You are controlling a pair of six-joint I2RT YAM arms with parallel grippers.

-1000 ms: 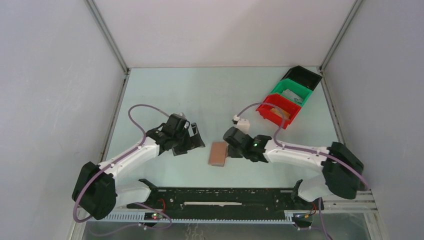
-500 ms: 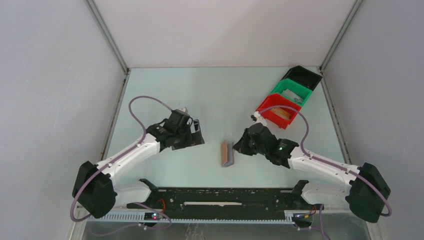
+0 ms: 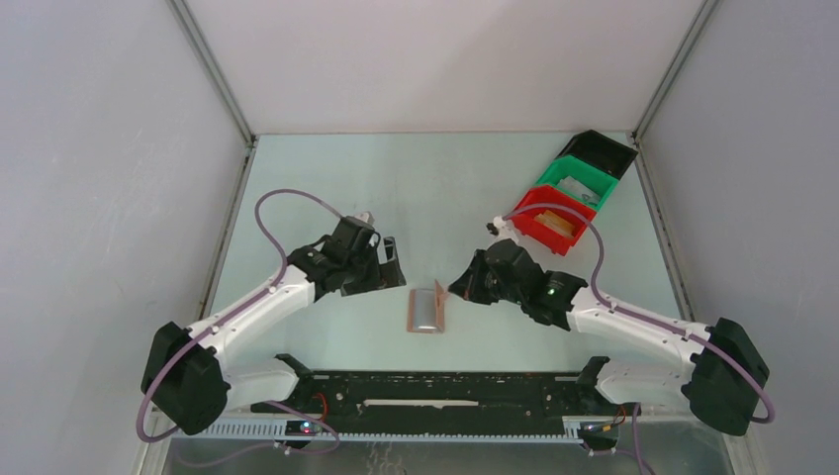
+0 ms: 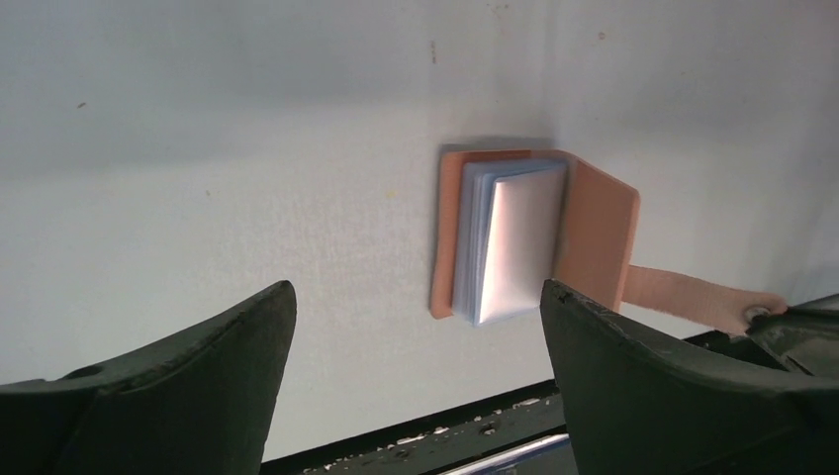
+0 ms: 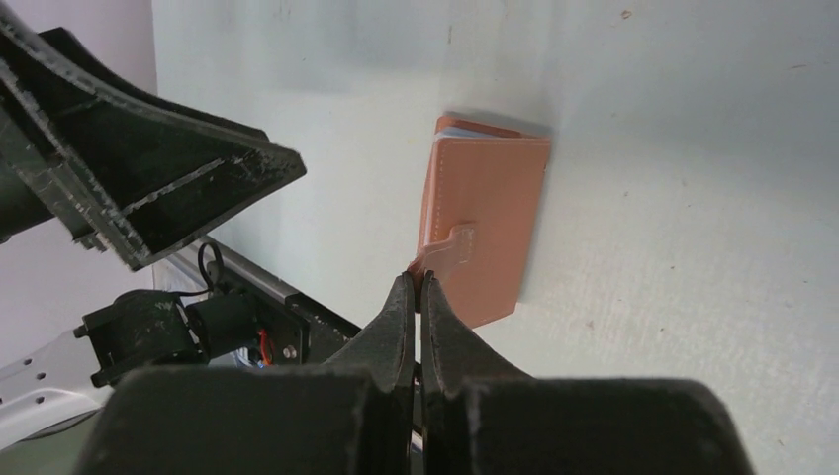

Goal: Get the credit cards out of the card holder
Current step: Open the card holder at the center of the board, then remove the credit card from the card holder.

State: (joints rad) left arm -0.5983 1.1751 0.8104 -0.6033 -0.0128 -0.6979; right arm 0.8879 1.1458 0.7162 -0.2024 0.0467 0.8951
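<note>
The brown card holder [image 3: 427, 310] lies at the table's near middle, half open. My right gripper [image 3: 458, 288] is shut on its strap tab [image 5: 445, 252] and holds the cover flap [image 4: 599, 233] raised off the stack. A pale blue-grey stack [image 4: 514, 242] shows inside; I cannot tell separate credit cards in it, and no tan or black card shows. In the right wrist view the card holder [image 5: 490, 223] shows its brown outside just beyond my right gripper [image 5: 417, 282]. My left gripper [image 3: 394, 265] is open and empty, left of the card holder and apart from it [image 4: 416, 297].
Red [image 3: 552, 220], green [image 3: 577, 184] and black [image 3: 598, 152] bins stand in a row at the back right. The black rail [image 3: 435, 386] runs along the near edge, just below the card holder.
The card holder lay shut a second ago, then stood on edge; now it lies half open with its lining showing. My right gripper rose holding the strap. The left gripper barely moved.
</note>
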